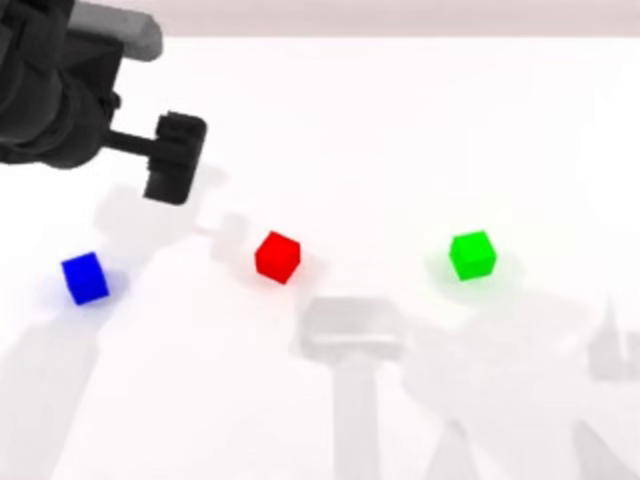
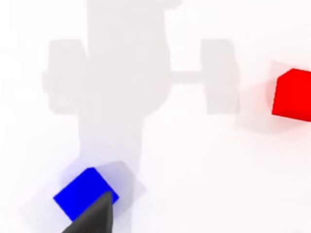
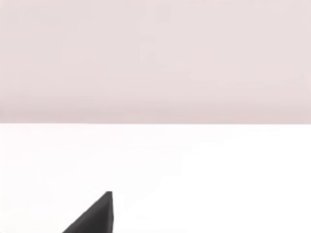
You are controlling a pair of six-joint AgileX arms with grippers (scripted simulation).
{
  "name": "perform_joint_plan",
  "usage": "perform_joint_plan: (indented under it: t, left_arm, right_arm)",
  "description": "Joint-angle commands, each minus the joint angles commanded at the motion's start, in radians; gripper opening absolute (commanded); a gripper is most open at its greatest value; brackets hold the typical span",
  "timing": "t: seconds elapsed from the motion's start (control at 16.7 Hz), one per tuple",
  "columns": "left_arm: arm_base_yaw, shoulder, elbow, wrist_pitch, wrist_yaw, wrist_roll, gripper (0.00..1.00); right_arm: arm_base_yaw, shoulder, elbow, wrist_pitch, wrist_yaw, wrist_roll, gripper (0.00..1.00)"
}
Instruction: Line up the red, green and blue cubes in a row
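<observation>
Top view shows the blue cube (image 1: 84, 277), red cube (image 1: 277, 256) and green cube (image 1: 472, 254) resting well apart on the white surface (image 1: 400, 130), roughly in line. The left gripper (image 1: 175, 158) hovers empty between blue and red; its opening I cannot tell. Likely next: close the gaps. No containers.

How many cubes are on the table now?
3. The blue cube lies at the left, the red cube near the middle, the green cube at the right. All rest apart on the table; none seems hidden.
</observation>
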Motion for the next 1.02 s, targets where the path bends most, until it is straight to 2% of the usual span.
perform_joint_plan:
  t: [0.3, 0.54, 0.72, 1.02]
  left_arm:
    - [-0.106, 0.493, 0.417, -0.264, -0.001, -0.001, 1.0]
    - [-0.165, 0.742, 0.645, -0.385, -0.004, -0.001, 1.0]
    - [-0.185, 0.819, 0.721, -0.42, -0.005, 0.0, 1.0]
    - [-0.181, 0.822, 0.723, -0.42, -0.004, 0.0, 1.0]
  right_arm:
    - [0.0, 0.0, 0.0, 0.0, 0.0, 0.0, 1.0]
    - [0.0, 0.0, 0.0, 0.0, 0.0, 0.0, 1.0]
    - [0.0, 0.0, 0.0, 0.0, 0.0, 0.0, 1.0]
    - [0.0, 0.0, 0.0, 0.0, 0.0, 0.0, 1.0]
